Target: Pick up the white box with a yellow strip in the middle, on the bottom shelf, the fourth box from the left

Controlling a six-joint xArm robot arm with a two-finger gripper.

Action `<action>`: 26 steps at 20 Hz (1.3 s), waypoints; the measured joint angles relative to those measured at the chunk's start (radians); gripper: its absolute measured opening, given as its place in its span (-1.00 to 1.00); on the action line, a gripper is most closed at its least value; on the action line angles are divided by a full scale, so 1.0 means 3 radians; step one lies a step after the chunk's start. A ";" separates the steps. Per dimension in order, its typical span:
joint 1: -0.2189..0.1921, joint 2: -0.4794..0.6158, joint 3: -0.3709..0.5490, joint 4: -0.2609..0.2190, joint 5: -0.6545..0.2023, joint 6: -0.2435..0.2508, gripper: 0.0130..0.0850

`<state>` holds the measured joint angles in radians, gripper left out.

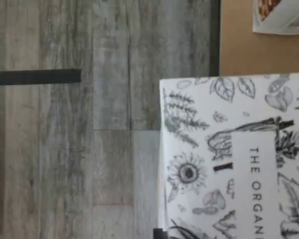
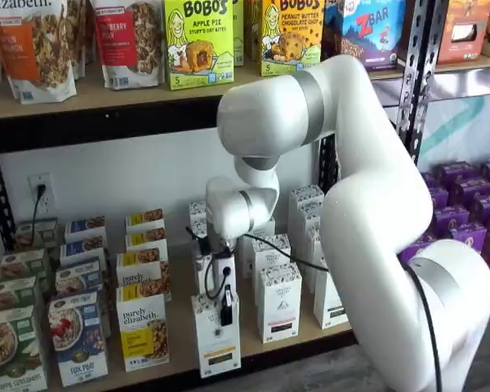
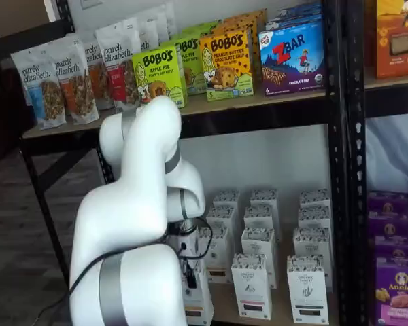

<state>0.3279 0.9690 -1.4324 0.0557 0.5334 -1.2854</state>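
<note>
Wrist view: top face of the white box (image 1: 234, 159), printed with grey botanical drawings and the letters "THE ORGAN", seen close and turned sideways; beyond it, grey wood-grain floor (image 1: 89, 149), a strip of the tan bottom shelf (image 1: 249, 50) with its black front rail, and the corner of another package (image 1: 284, 17). Fingers not visible here.

Shelf view, frontal: white arm (image 2: 376, 204) bent down before the bottom shelf (image 2: 253, 347); gripper (image 2: 226, 314) at the front row, its black fingers closed on the top of the white box (image 2: 218, 343) (yellow-gold strip low on its front). Box upright at the shelf's front edge, between a "purely elizabeth" box (image 2: 143, 331) on one side and white cartons with a black strip (image 2: 279, 304) on the other. Bobo's boxes (image 2: 198, 41) and a ZBar box (image 2: 367, 28) on the shelf above.

Shelf view, oblique: arm (image 3: 136, 224) filling the foreground, hiding much of the gripper (image 3: 191, 280); black fingers against the white box (image 3: 198, 299), whose lower front with the yellow strip shows beside the arm. Rows of similar white cartons (image 3: 251, 285) just beside it; purple Annie's boxes (image 3: 398, 285) in the next bay.
</note>
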 joint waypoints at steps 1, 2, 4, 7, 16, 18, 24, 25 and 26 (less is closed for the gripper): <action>0.0006 -0.0036 0.0054 0.0015 -0.0015 -0.0008 0.00; 0.0014 -0.0079 0.0114 0.0034 -0.0024 -0.0017 0.00; 0.0039 -0.0173 0.0244 0.0046 -0.0058 -0.0004 0.00; 0.0069 -0.0289 0.0383 0.0037 -0.0085 0.0033 0.00; 0.0138 -0.0721 0.0854 -0.0185 -0.0105 0.0304 0.00; 0.0146 -0.0812 0.0963 -0.0243 -0.0116 0.0366 0.00; 0.0158 -0.1163 0.1388 -0.0463 -0.0168 0.0578 0.00; 0.0154 -0.1224 0.1462 -0.0519 -0.0183 0.0626 0.00; 0.0147 -0.1287 0.1537 -0.0555 -0.0194 0.0653 0.00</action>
<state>0.3720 0.5830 -0.9713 -0.1109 0.4753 -1.0896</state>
